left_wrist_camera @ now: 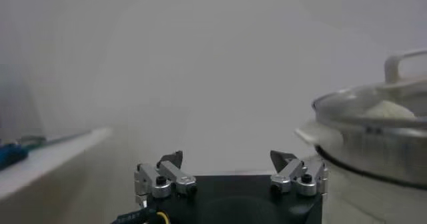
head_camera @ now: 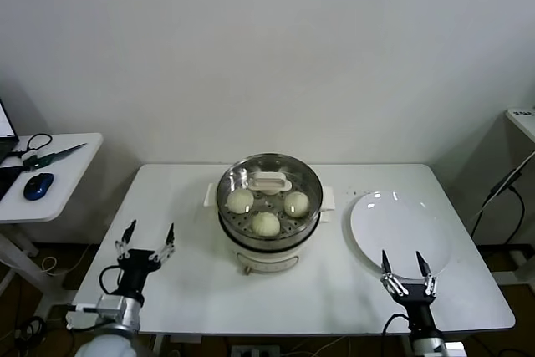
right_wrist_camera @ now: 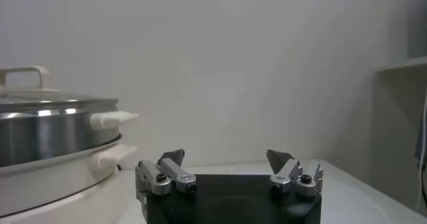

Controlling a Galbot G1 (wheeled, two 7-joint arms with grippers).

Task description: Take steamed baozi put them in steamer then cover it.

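The left gripper point(head_camera: 148, 240) (at 8 o'clock) and right gripper point(head_camera: 405, 264) (at 4) wait wide open, holding nothing. At table center, the steamer point(head_camera: 269, 232) holds baozi point(head_camera: 266, 223) under its cover point(head_camera: 269, 182)

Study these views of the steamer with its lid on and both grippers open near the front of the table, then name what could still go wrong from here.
1. Only three buns show under the lid; a fourth may sit hidden beneath the handle, or be missing.
2. The empty plate lies just ahead of the open right gripper; a forward move might knock it.
3. The steamer stands close beside the open left gripper, so a sideways swing could bump it.
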